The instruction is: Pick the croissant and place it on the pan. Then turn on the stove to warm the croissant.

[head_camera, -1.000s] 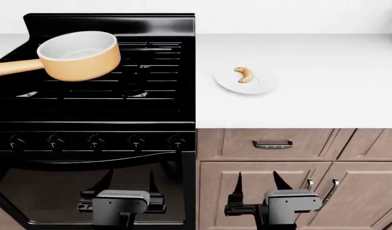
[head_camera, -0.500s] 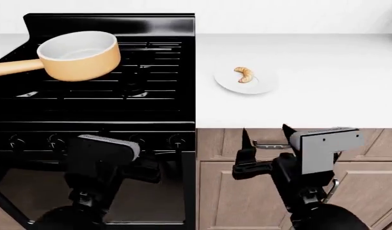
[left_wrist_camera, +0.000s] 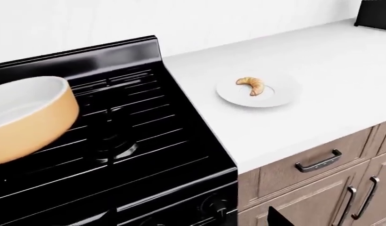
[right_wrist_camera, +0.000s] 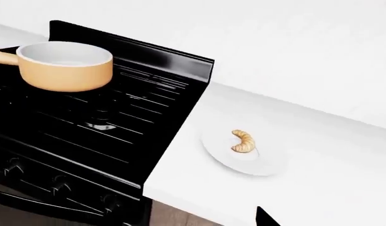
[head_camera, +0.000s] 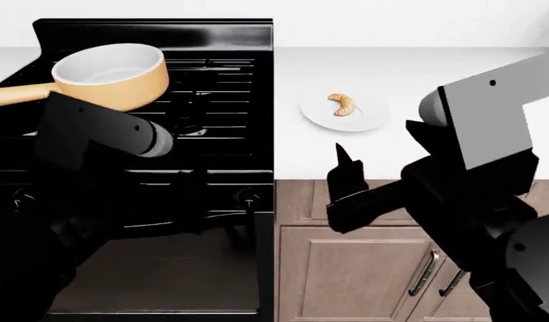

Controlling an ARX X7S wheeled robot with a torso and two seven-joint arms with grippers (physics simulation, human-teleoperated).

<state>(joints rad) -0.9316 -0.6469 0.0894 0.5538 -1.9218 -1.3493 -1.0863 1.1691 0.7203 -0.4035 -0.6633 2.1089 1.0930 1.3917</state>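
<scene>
Likely light, flaky: small golden-brown crescent croissant (head_camera: 342, 104) on round white plate (head_camera: 367, 121); pinch its thick middle; right pincer (head_camera: 346, 176) state unclear

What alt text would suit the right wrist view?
A croissant lies on a white plate on a white counter, beside a black stove where an empty orange pan sits on the grates.

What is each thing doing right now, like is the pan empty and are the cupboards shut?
croissant: lying on the plate, untouched.
plate: on the white counter, holding the croissant.
pan: upright on the stove grate, empty.
stove: no flame seen.
drawer: shut.
cupboard doors: shut.
left gripper: hidden by its arm.
right gripper: holding nothing.
</scene>
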